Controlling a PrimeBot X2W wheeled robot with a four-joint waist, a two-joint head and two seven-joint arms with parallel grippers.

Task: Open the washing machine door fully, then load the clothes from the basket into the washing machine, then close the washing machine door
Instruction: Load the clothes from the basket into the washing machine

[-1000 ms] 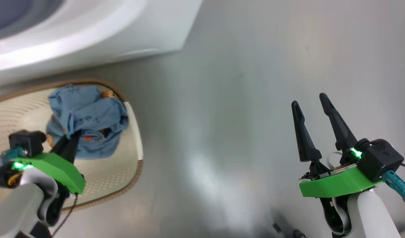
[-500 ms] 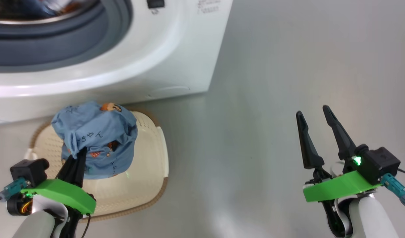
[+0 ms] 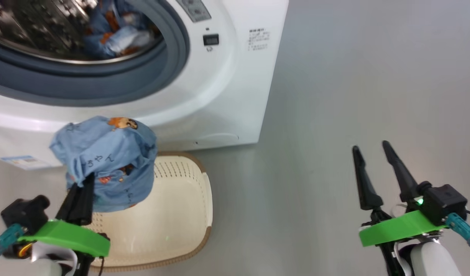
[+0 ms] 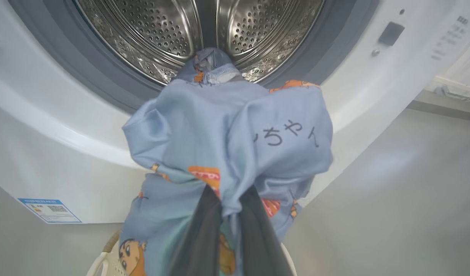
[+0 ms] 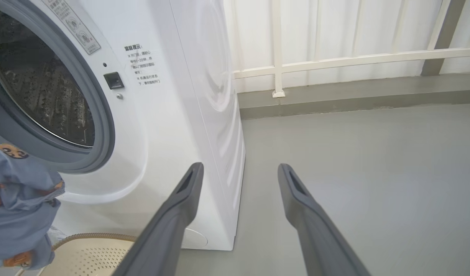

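In the head view, the left gripper [image 3: 88, 179] is seen at 8 o'clock, clenched on the clothes [image 3: 104, 153], a light blue bundle with orange printed figures. The bundle is held up over the left part of the basket [image 3: 209, 199], which is placed on the grey floor [image 3: 334, 96] just in front of the washing machine [image 3: 235, 76]. The machine is found at 11 o'clock, and its opening is uncovered. More blue cloth [image 3: 116, 32] is seen lying inside the steel drum [image 3: 35, 23]. In the left wrist view, the fabric [image 4: 227, 134] is pinched between the two dark fingers [image 4: 204, 230], below the drum opening. The right gripper [image 3: 370, 145] is kept at 4 o'clock, released, with its fingers spread and nothing between them, well apart from the basket.
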